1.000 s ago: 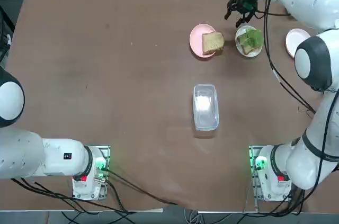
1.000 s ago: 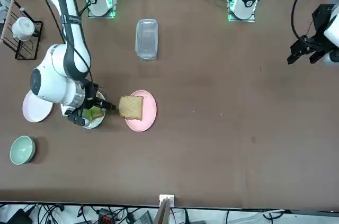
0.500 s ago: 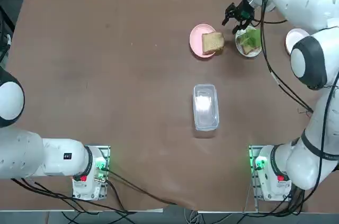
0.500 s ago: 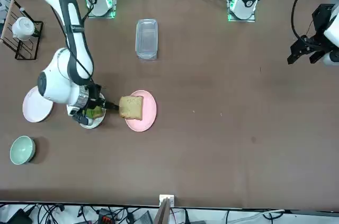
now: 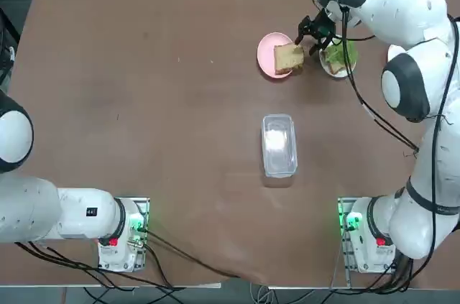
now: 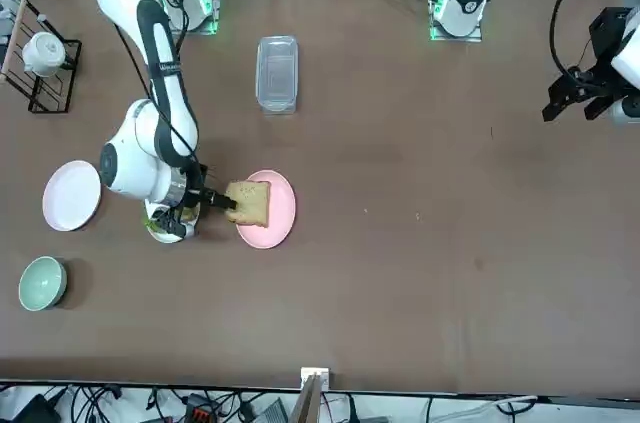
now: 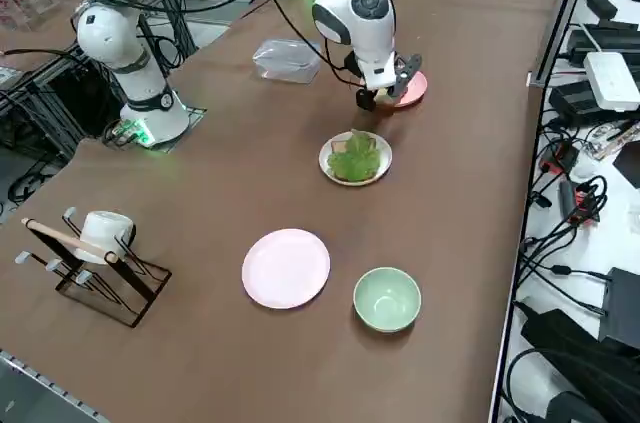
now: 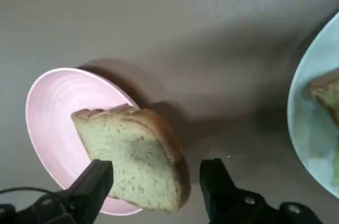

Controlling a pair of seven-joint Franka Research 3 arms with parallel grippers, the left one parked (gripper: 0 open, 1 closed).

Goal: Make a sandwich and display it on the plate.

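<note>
Since the top slice is what has to travel, the thing to watch is how the bread slice [image 8: 132, 155] sits against the right hand [image 8: 159, 192]. That hand is spread wide with nothing in it, and in the wrist view its two fingers [image 8: 95, 184] straddle the near corner of the slice: one over the crumb face, the other out past the crust edge over bare surface. So the bread lies straight ahead of the fingers, still below them rather than between them. The one past the crust edge doesn't touch it, though I can't tell if the one over the crumb face does.

It rests on the pink plate [image 5: 267, 53] and hangs off the rim on the side facing the white plate [image 5: 327, 67], where the other slice with the lettuce [image 5: 339, 51] on top is waiting. Those two plates are near each other but not touching, so I reckon the carry across is a short hop.

Plenty of room otherwise: the clear container [image 5: 279, 144] sits well back toward the bases, and a second white plate [image 5: 397, 52] is off on the far side.
</note>
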